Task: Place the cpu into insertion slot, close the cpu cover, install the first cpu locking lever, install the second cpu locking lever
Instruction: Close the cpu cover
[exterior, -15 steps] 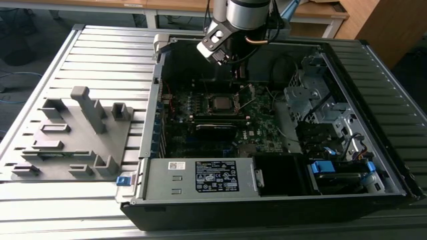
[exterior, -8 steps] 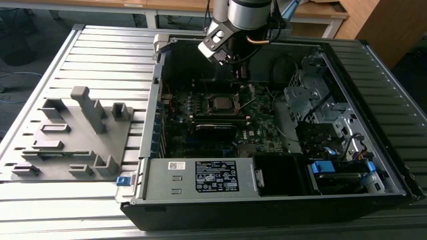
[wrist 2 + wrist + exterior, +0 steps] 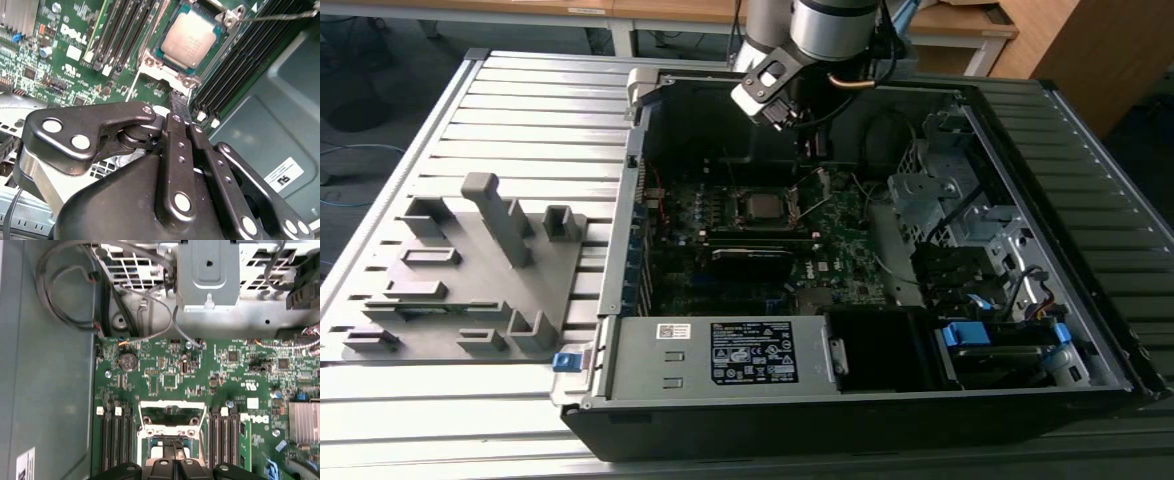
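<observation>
cpu in insertion slot, cpu cover open

A dark printed label lies on the power supply, its small print unreadable. White logo lettering marks the green motherboard.

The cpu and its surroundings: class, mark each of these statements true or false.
1. The cpu sits in the insertion slot. True.
2. The gripper holds the cpu. False: it hangs above the board, apart from the chip.
3. Long black memory slots run on both sides of the insertion slot. True.
4. The computer case is closed. False: it lies open, its green board showing.
5. A grey fixture lies at the exterior view's right of the case. False: it lies at the left.
</observation>
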Controlling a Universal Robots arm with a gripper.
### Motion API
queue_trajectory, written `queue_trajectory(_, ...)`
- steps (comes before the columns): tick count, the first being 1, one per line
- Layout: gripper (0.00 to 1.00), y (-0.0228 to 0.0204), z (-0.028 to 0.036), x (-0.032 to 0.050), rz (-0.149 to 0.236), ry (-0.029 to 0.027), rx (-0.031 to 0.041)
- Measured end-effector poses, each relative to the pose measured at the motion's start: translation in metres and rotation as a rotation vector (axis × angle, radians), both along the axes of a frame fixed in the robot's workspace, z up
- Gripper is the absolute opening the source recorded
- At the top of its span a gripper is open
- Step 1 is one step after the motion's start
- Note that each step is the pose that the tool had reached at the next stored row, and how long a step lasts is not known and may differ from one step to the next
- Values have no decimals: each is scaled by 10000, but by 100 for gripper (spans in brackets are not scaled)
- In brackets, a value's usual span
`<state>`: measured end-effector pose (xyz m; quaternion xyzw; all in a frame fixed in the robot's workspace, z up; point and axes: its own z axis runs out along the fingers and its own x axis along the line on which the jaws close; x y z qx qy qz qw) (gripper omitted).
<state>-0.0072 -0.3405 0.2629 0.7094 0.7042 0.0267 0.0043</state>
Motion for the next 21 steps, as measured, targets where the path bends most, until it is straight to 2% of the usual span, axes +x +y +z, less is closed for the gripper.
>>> queue_trajectory(5,11,0,0,73,0,0,-1)
queue_trajectory(15,11,0,0,80,1,0,-1)
queue_trajectory(21,11,0,0,128,0,1,-1)
